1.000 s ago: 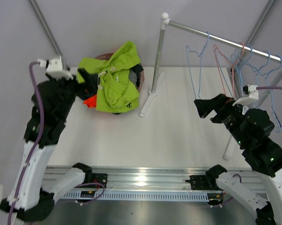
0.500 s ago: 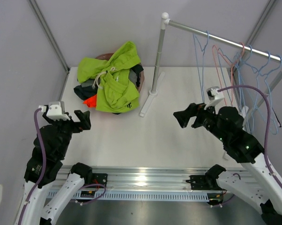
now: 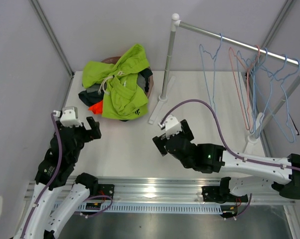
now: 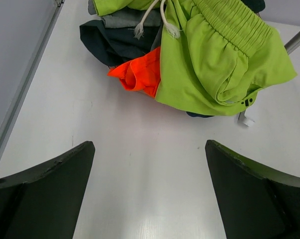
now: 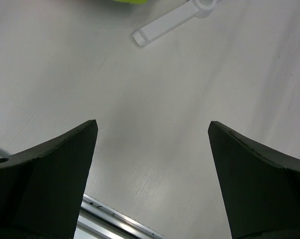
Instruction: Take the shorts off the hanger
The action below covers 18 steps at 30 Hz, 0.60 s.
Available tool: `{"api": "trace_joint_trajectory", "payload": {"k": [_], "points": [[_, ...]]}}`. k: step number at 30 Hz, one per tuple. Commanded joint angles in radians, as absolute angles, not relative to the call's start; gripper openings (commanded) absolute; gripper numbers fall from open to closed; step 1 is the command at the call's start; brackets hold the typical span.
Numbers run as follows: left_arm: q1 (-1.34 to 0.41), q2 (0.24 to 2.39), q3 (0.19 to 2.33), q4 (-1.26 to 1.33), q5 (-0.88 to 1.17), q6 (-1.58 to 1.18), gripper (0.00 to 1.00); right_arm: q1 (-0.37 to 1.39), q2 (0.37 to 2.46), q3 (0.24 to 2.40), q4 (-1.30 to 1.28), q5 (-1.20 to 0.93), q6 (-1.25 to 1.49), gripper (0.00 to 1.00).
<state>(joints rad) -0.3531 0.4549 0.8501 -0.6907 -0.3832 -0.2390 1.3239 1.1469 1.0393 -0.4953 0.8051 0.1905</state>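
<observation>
The shorts lie in a heap at the table's back left. The lime green pair (image 3: pixel 122 84) with a white drawstring (image 4: pixel 160 20) lies on top, over orange (image 3: pixel 95 107), dark navy (image 3: pixel 86 97) and grey (image 4: pixel 122 20) ones. The wire hangers (image 3: pixel 249 74) on the rail (image 3: pixel 229 39) hang bare. My left gripper (image 3: pixel 82 132) is open and empty, near of the heap, over bare table (image 4: pixel 150 189). My right gripper (image 3: pixel 167 142) is open and empty, high over the table's middle (image 5: pixel 152 174).
The heap sits in a brown round basket (image 3: pixel 150 82). The rack's upright pole (image 3: pixel 169 59) stands on a white foot (image 3: pixel 157 112), which also shows in the right wrist view (image 5: pixel 170 22). The table's metal front rail (image 5: pixel 115 216) lies just near of my right gripper.
My left gripper has drawn back from the heap toward the near side, empty. My right arm has swung from the hangers leftward and down to the table's middle.
</observation>
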Motion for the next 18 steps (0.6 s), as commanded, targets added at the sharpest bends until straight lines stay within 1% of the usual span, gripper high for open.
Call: {"api": "trace_joint_trajectory", "payload": {"k": [1,2,4,5,7,9,12,15,18], "points": [[-0.354,0.48,0.838,-0.661,-0.345,-0.25,0.99,1.33,1.016,0.959,-0.312,0.796,0.221,0.99],[-0.354,0.483,0.835,-0.658,-0.331,-0.247,0.99,1.33,0.95,0.896,-0.27,0.786,0.251,0.99],[-0.354,0.485,0.828,-0.649,-0.316,-0.245,0.99,1.33,0.882,0.841,-0.253,0.788,0.275,1.0],[-0.354,0.489,0.828,-0.647,-0.302,-0.244,0.99,1.33,0.815,0.815,-0.253,0.801,0.282,1.0],[-0.354,0.497,0.822,-0.638,-0.284,-0.241,0.99,1.331,0.757,0.749,-0.273,0.862,0.296,1.0],[-0.356,0.509,0.821,-0.634,-0.262,-0.238,0.99,1.33,0.679,0.71,-0.345,0.946,0.354,0.99],[-0.354,0.52,0.821,-0.635,-0.259,-0.238,0.99,1.338,0.559,0.675,-0.411,1.001,0.412,0.99],[-0.354,0.518,0.818,-0.634,-0.259,-0.238,0.99,1.345,0.458,0.635,-0.374,1.0,0.379,0.99],[-0.354,0.52,0.816,-0.632,-0.259,-0.236,0.99,1.345,0.416,0.623,-0.376,1.07,0.379,1.0]]}}
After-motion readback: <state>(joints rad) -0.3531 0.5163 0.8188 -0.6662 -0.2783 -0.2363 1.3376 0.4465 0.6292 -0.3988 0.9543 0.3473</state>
